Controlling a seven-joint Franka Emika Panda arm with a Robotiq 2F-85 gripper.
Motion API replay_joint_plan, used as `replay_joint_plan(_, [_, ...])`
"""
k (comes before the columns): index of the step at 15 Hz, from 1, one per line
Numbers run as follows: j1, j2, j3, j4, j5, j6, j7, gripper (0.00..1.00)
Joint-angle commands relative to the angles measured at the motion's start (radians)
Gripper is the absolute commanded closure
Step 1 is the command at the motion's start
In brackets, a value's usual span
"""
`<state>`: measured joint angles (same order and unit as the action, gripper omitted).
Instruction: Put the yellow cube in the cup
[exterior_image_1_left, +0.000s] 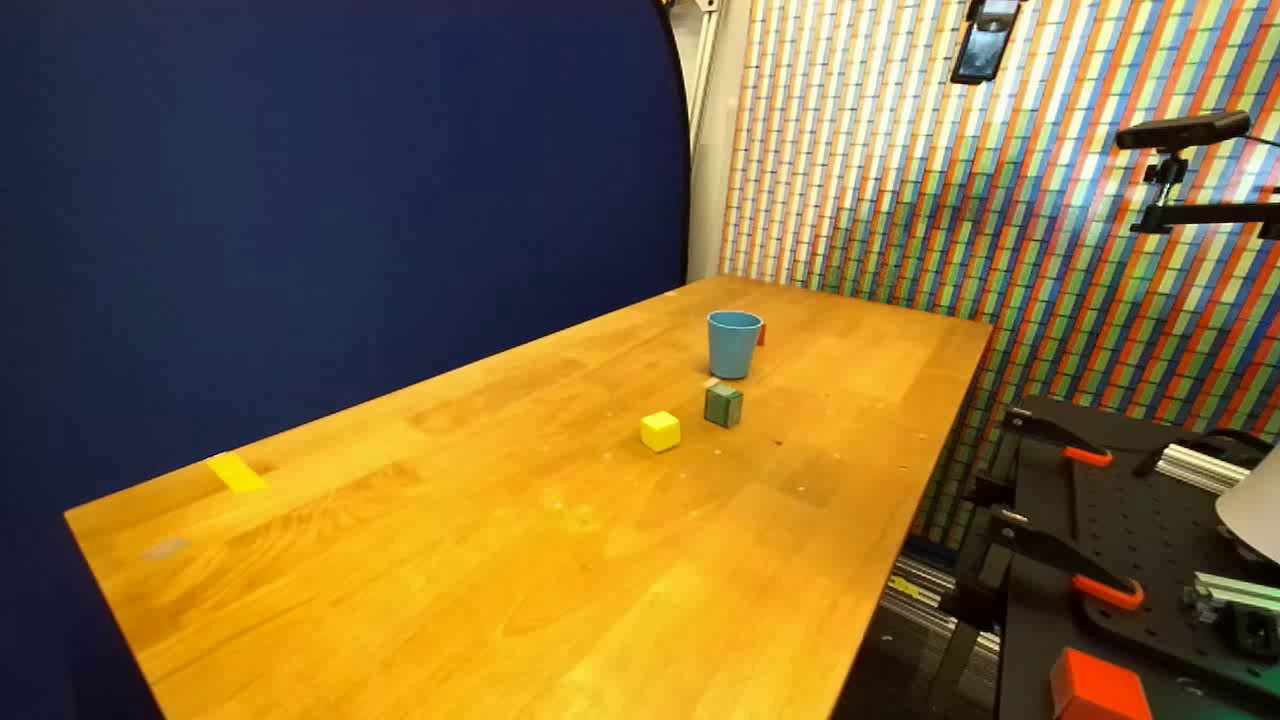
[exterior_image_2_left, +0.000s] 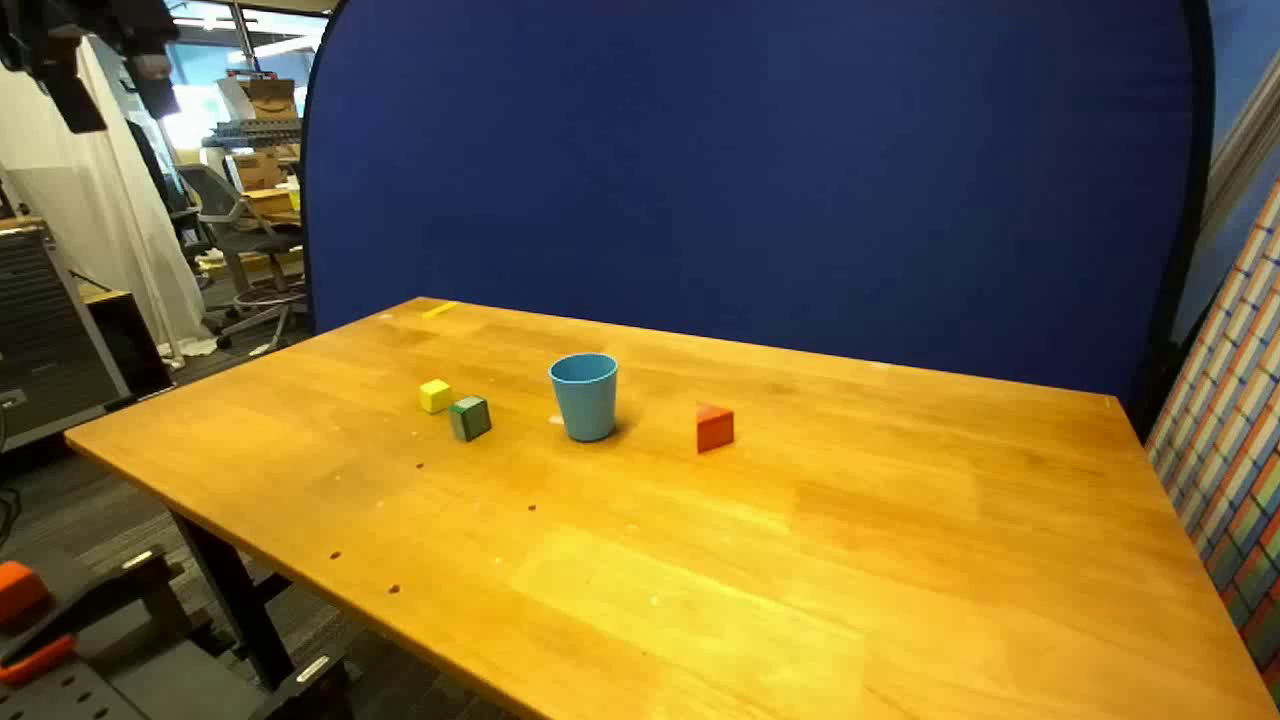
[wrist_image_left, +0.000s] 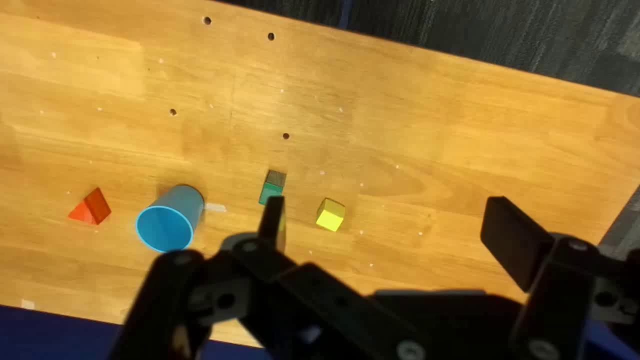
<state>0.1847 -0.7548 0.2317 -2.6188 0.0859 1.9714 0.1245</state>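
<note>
The yellow cube (exterior_image_1_left: 660, 431) sits on the wooden table near the green cube, and it also shows in an exterior view (exterior_image_2_left: 435, 396) and in the wrist view (wrist_image_left: 330, 214). The light blue cup (exterior_image_1_left: 733, 345) stands upright beyond the green cube; it also shows in an exterior view (exterior_image_2_left: 586, 398) and in the wrist view (wrist_image_left: 168, 220), where its inside looks empty. My gripper (wrist_image_left: 384, 215) is open and empty, high above the table. In the wrist view the yellow cube appears between the fingers, closer to the left one. The fingertips (exterior_image_2_left: 120, 105) also show at an exterior view's top left.
A dark green cube (exterior_image_2_left: 470, 418) lies between the yellow cube and the cup. A red-orange wedge (exterior_image_2_left: 715, 428) lies on the cup's far side. A flat yellow patch (exterior_image_1_left: 237, 472) is on the table edge. A black cart with clamps (exterior_image_1_left: 1110, 580) stands beside the table (exterior_image_1_left: 450, 600).
</note>
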Motion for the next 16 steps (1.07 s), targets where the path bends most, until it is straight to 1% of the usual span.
replay_joint_plan(1, [0.005,0.001,-0.005,0.003,-0.004,-0.002,0.003,0.0])
replay_joint_plan(9, [0.005,-0.001,-0.004,0.008,-0.004,-0.002,0.003,0.0])
replay_joint_plan(11, [-0.018,0.055,-0.001,-0.004,-0.019,0.061,0.011,0.0])
replay_joint_plan(13, [-0.031,0.157,0.003,-0.01,-0.027,0.171,0.002,0.0])
replay_joint_plan(16, [-0.037,0.358,-0.01,0.001,-0.042,0.356,-0.025,0.0])
